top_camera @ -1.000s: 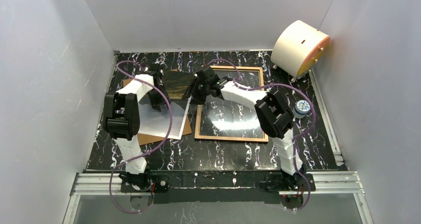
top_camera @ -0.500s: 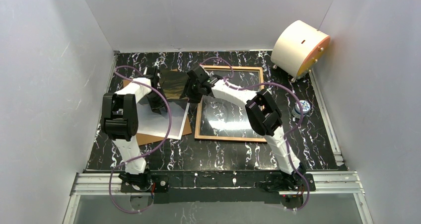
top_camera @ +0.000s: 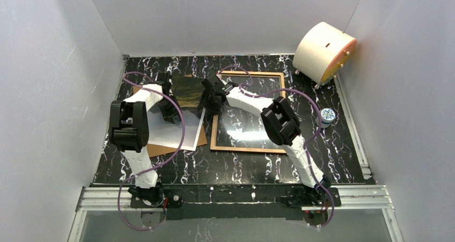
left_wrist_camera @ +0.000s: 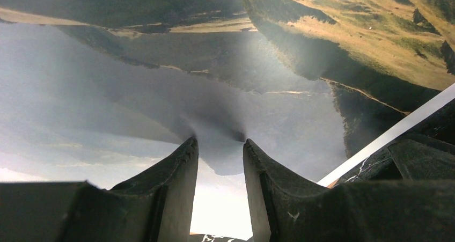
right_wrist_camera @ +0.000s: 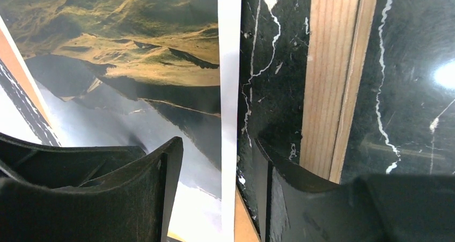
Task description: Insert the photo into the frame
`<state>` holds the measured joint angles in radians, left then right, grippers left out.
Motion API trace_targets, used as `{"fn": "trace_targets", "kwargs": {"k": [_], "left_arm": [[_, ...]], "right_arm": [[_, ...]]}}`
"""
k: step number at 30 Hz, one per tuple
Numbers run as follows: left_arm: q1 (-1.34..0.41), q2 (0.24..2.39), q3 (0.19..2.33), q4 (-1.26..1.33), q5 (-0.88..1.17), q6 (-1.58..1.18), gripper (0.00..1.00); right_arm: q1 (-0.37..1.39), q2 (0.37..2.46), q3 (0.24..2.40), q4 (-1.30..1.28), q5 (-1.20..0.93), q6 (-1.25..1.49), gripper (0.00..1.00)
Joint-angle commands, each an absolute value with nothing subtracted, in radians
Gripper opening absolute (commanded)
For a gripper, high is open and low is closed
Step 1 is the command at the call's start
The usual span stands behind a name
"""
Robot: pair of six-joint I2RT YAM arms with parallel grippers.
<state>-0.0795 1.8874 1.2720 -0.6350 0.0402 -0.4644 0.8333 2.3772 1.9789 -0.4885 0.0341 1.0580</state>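
Observation:
The photo (top_camera: 189,90), a glossy mountain print, lies tilted left of the frame (top_camera: 247,148), whose light wood rim lies flat around a clear pane. My left gripper (top_camera: 170,103) is at the photo's left side. In the left wrist view its tips (left_wrist_camera: 219,143) stand apart on the photo (left_wrist_camera: 322,38), and the paper lies flat between them. My right gripper (top_camera: 208,101) is at the photo's right edge. In the right wrist view it (right_wrist_camera: 217,143) stands open astride the white margin of the photo (right_wrist_camera: 134,49), with the frame's wood edge (right_wrist_camera: 327,81) just to the right.
The photo lies on a brown backing board (top_camera: 201,139). A cream drum (top_camera: 323,51) stands at the back right. A small blue-and-white round object (top_camera: 327,115) sits right of the frame. White walls surround the table.
My right arm has come down at the photo's right edge. The left gripper has closed a little on the photo.

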Motion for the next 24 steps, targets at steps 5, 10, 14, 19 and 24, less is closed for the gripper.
{"fn": "trace_targets", "kwargs": {"k": [5,10,14,19,24], "left_arm": [[-0.078,1.894,1.239,-0.643,0.082,-0.468,0.35],[-0.078,1.903,1.241,-0.644,0.087,-0.467,0.35],[-0.078,1.917,1.247,-0.648,0.085,-0.463,0.35],[-0.078,1.930,1.255,-0.648,0.085,-0.459,0.35],[-0.078,1.943,1.265,-0.652,0.079,-0.450,0.35]], "right_arm": [[0.819,2.417,2.039,-0.490,-0.060,1.110,0.59],[0.799,2.397,1.962,-0.381,-0.172,1.155,0.59],[0.787,2.352,1.884,-0.251,-0.259,1.182,0.59],[0.778,2.310,1.819,-0.110,-0.309,1.162,0.59],[0.764,2.270,1.739,0.034,-0.352,1.154,0.59]]}}
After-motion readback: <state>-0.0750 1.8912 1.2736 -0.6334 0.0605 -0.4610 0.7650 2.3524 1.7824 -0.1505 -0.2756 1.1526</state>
